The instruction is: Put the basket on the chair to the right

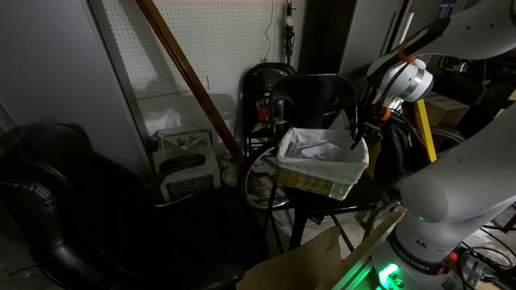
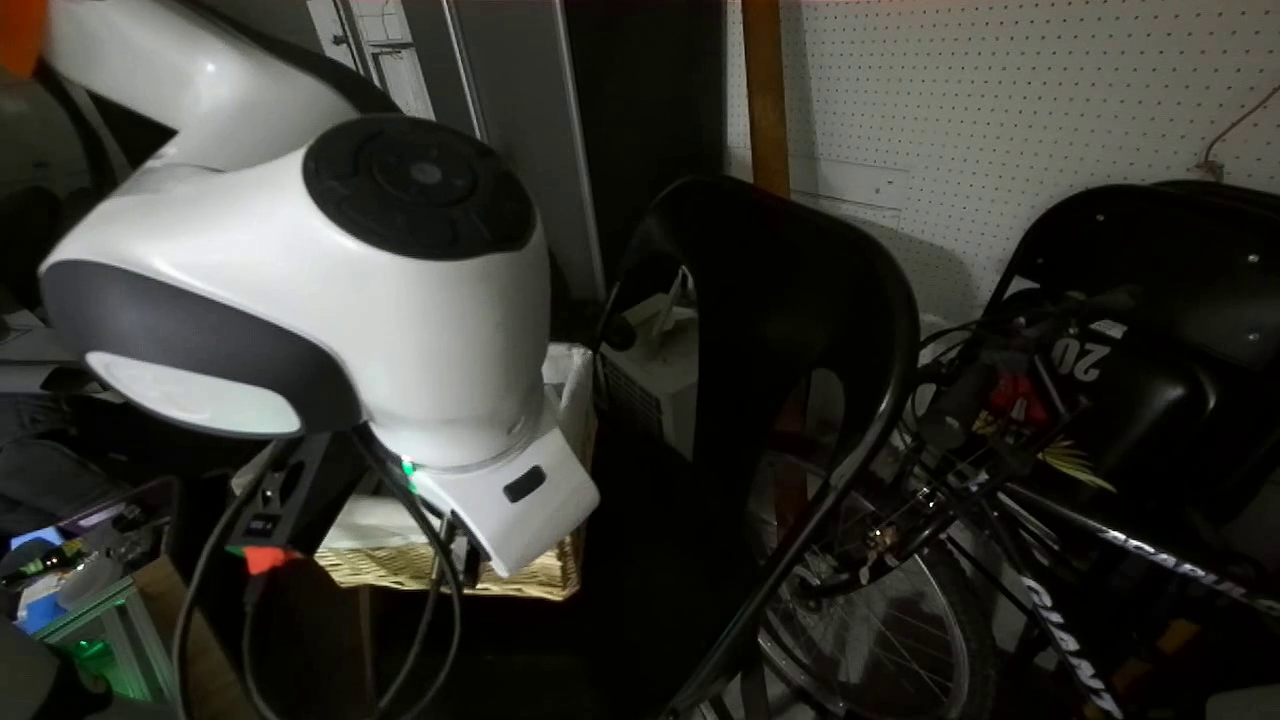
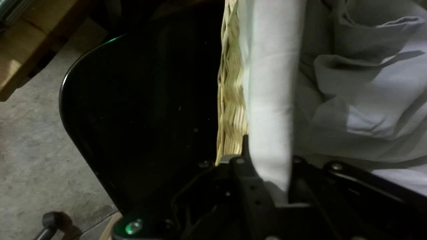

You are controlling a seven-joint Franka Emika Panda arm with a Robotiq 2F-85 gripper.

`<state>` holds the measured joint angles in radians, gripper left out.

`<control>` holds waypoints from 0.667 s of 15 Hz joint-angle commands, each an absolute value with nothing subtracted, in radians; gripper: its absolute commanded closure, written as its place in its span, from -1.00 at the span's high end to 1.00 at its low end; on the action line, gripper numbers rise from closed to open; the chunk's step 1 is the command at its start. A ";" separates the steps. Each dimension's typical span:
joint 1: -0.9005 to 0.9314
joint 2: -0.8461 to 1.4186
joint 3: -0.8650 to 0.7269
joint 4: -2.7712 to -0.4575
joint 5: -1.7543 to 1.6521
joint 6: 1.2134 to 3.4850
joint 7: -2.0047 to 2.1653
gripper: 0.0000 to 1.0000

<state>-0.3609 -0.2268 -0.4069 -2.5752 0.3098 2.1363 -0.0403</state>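
Note:
The basket is wicker with a white cloth liner folded over its rim and white cloth or paper inside. It is at the seat of the black chair, slightly tilted; I cannot tell if it rests fully on the seat. In an exterior view the arm partly covers the basket, beside the chair's back. My gripper is at the basket's rim. In the wrist view the gripper is shut on the lined rim of the basket, with bare chair seat beside it.
A bulky black armchair stands beside the chair. Behind are folded black chairs, a bicycle wheel, a white slatted unit and a leaning wooden beam. A cardboard sheet lies near the robot base.

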 commanded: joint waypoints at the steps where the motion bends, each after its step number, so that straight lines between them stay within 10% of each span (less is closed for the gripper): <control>1: -0.362 -0.211 -0.426 -2.565 0.372 2.182 -0.080 -0.93; 10: -0.352 -0.102 -0.423 -2.538 0.500 2.325 -0.069 -0.93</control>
